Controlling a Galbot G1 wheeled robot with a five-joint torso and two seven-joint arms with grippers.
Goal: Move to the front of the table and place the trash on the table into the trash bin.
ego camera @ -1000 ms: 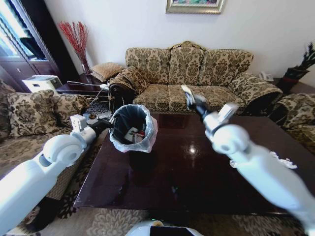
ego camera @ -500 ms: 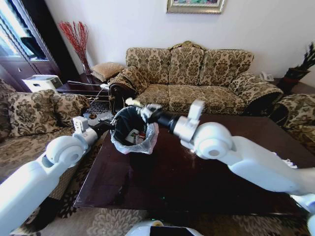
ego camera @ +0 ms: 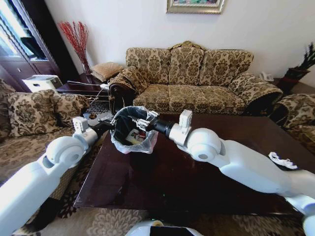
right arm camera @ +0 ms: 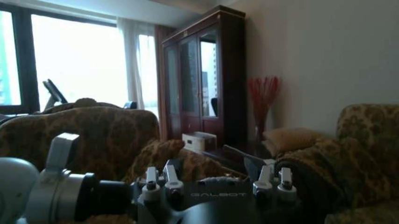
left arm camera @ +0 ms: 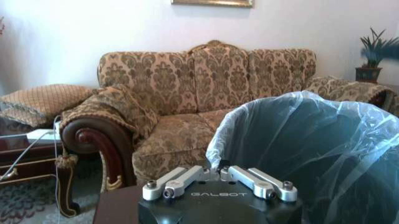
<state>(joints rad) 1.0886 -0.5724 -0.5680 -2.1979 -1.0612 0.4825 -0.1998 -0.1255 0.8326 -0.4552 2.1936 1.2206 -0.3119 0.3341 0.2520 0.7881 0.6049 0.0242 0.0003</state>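
The trash bin (ego camera: 132, 132) is black with a whitish bag bunched over its rim. It is held above the left end of the dark table (ego camera: 187, 167). My left gripper (ego camera: 109, 121) is shut on the bin's rim on the side away from the table. In the left wrist view the gripper (left arm camera: 219, 169) pinches the bag's edge (left arm camera: 299, 135). My right gripper (ego camera: 139, 121) reaches across the table to the mouth of the bin. It is open, with nothing seen between its fingers (right arm camera: 167, 173). One crumpled white piece of trash (ego camera: 282, 161) lies at the table's right edge.
A patterned sofa (ego camera: 189, 78) stands behind the table. An armchair (ego camera: 34, 115) is on the left and another seat (ego camera: 298, 118) on the right. A side table with cables (ego camera: 86, 88) sits at the back left. A patterned rug (ego camera: 98, 223) lies along the table's near edge.
My right arm swung left from above the table's middle and dipped to the bin's mouth. The pale piece in its fingers half a second ago is gone from them. The left arm held still.
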